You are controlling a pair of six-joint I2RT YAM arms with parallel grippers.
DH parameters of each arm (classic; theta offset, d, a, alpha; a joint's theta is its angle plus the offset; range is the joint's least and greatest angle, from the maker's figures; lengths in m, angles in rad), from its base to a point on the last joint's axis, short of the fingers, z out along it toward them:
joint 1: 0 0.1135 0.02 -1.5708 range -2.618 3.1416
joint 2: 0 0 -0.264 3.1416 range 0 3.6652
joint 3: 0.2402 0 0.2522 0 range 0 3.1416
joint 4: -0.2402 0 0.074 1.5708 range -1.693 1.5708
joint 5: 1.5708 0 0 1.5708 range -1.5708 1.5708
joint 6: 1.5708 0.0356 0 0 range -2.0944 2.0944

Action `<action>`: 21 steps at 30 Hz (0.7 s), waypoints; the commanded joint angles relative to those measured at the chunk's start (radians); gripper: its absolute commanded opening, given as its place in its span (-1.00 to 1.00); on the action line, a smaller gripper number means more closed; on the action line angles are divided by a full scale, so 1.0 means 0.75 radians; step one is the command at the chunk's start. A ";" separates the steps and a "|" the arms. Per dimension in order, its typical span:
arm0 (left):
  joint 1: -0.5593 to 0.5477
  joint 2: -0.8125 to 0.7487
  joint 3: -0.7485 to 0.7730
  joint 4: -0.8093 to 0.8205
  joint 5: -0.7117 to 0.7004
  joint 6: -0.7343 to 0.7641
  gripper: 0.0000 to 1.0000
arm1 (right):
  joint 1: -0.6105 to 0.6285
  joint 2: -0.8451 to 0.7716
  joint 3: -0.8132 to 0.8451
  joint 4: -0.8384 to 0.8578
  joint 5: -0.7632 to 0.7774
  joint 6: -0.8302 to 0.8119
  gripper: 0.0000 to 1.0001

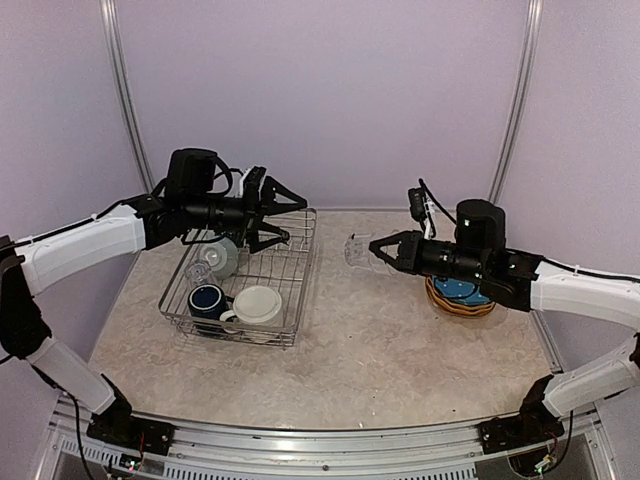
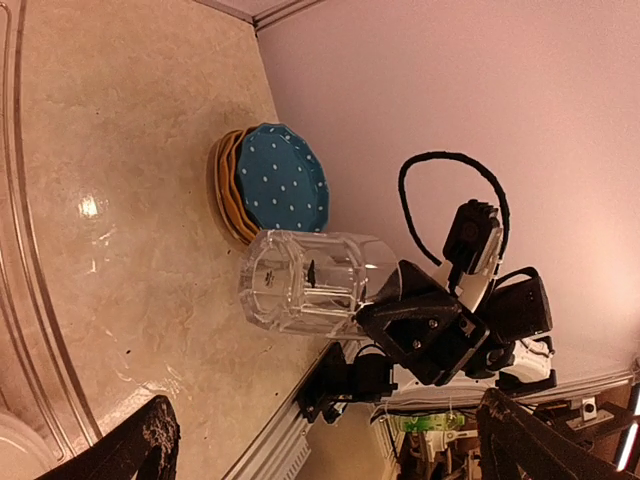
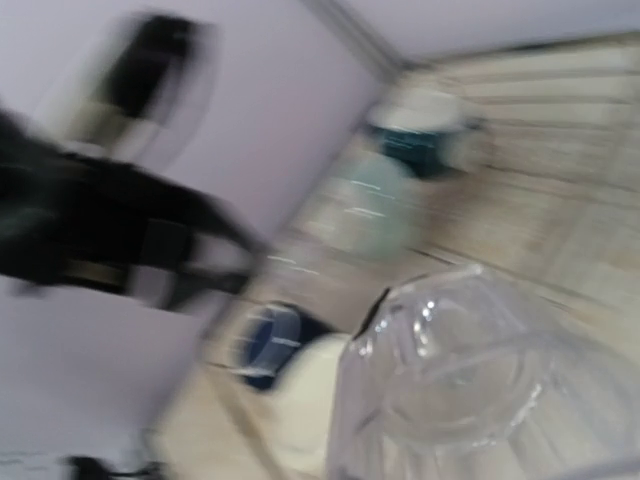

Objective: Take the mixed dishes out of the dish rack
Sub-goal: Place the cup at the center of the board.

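The dish rack (image 1: 232,333) lies below the left gripper (image 1: 296,222), spread wide and empty, seemingly ready to pick; the right gripper (image 1: 371,251) clamps a clear glass (image 1: 353,248), likely for placing.

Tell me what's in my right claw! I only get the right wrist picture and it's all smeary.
Observer: The right gripper holds a clear glass, tipped on its side.
Operator: Are there plates anywhere? I can't see any.
Observer: Yes, a stack of plates sits on the table to the right of the glass, with a blue dotted plate on top.
Operator: Is the other claw busy?
Observer: No, the left gripper hangs open above the dish rack, holding nothing.
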 commanded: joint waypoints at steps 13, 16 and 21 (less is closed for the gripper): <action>0.212 -0.207 0.083 -0.474 -0.223 0.374 0.98 | 0.002 -0.212 0.086 -1.654 0.506 0.005 -1.00; 0.215 -0.211 0.082 -0.489 -0.252 0.393 0.98 | 0.001 -0.260 0.057 -1.730 0.613 0.081 -1.00; 0.218 -0.220 0.085 -0.528 -0.267 0.397 0.98 | -0.001 -0.168 0.009 -1.692 0.728 0.154 -1.00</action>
